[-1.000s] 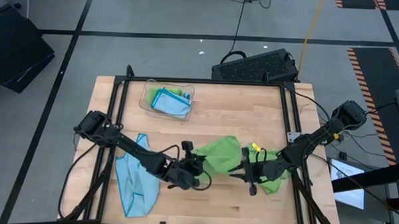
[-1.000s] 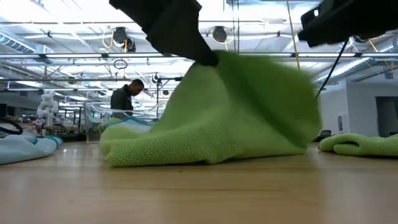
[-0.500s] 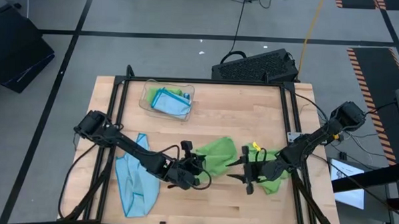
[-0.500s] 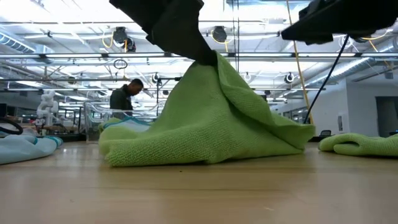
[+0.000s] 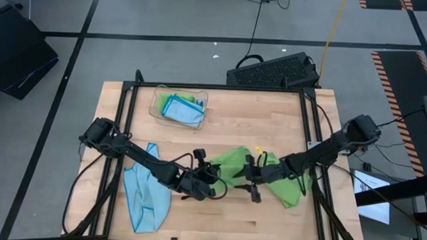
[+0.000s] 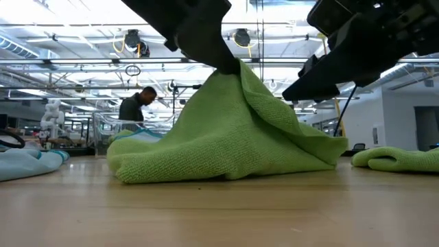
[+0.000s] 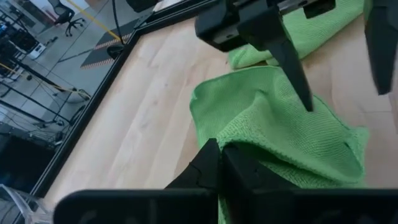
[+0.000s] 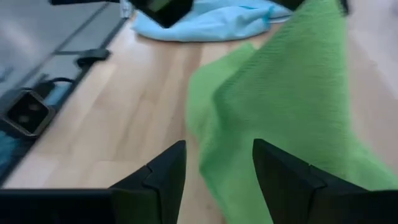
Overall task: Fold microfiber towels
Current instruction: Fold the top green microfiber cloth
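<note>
left end effector [image 6: 230,66] clamped on green towel [image 6: 233,134], peak lifted off counter [image 6: 219,213] | right end effector [image 5: 252,185] open, empty, over towel

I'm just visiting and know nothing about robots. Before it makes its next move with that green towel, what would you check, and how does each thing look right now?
1. Left gripper pinching the green towel: ok, shut on a raised peak.
2. Right gripper free of cloth: ok, fingers open and not gripping anything, hovering over the towel.
3. Towel lying flat for folding: not ok, tented and bunched.
4. Second green towel out of the way: ok, apart at the right edge.
5. Blue towel out of the way: ok, on the table's left.
6. Which corner the left gripper holds: cannot tell.
</note>
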